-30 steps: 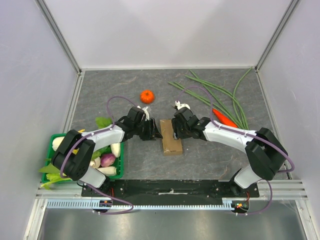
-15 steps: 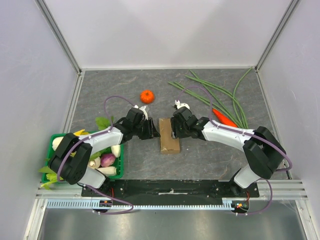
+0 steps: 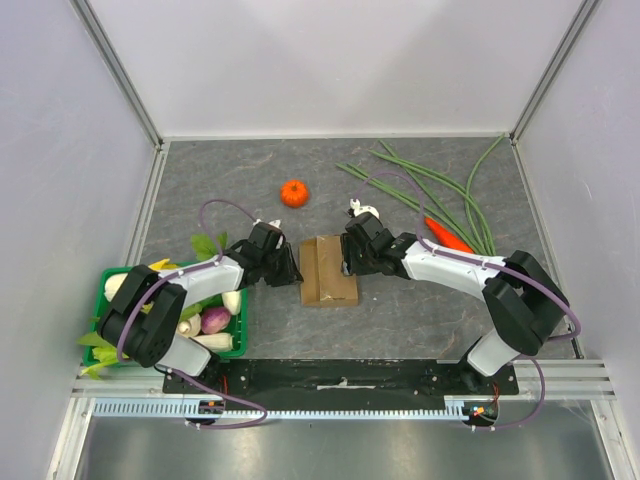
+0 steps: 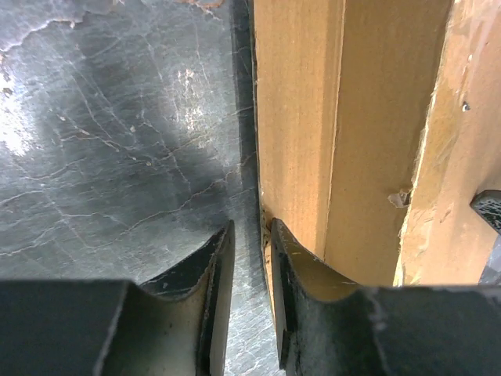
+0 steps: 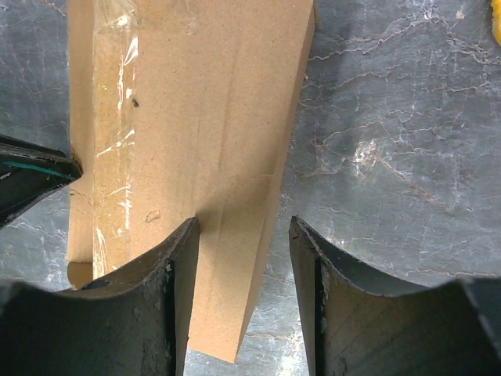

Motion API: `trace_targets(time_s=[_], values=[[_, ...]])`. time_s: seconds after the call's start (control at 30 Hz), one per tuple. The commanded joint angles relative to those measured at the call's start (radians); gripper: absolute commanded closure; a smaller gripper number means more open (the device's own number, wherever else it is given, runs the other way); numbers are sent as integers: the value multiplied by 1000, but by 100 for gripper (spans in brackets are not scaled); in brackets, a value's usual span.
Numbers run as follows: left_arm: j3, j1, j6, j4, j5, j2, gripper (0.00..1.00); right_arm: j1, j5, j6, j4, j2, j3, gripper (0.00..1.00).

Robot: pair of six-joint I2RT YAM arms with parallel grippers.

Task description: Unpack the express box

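The express box [image 3: 338,275] is a flat brown carton in the middle of the table, and its flap lid [image 3: 309,268] lies folded out to the left. My left gripper [image 3: 292,268] sits low at the flap's left edge. In the left wrist view its jaws [image 4: 250,258] stand a narrow gap apart with bare table showing between them, and the right finger rests against the flap [image 4: 297,117]. My right gripper [image 3: 347,262] is open at the box's far right side. In the right wrist view [image 5: 244,266] it straddles the right edge of the box [image 5: 196,117].
A tangerine [image 3: 293,193] lies behind the box. Long green beans [image 3: 440,195] and a red-orange carrot [image 3: 448,237] lie at the right. A green crate [image 3: 238,330] of vegetables stands at the front left. White walls enclose the table.
The box's flap has swung open to the left, and my left gripper has drawn back leftward with it. My right gripper has stayed at the box's right side.
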Motion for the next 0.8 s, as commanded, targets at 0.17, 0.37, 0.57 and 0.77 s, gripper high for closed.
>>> trace_targets(time_s=[0.17,0.37,0.57,0.77], values=[[1,11,29,-61,-8,23,67,-8,50,-9,-75,44,-7,45],[-18,11,-50,15,113,19,56,-9,48,-10,-75,44,0,45],[-18,14,-87,60,150,85,53,-9,33,-13,-74,44,17,44],[19,30,-48,57,208,134,67,-9,24,-18,-80,31,25,43]])
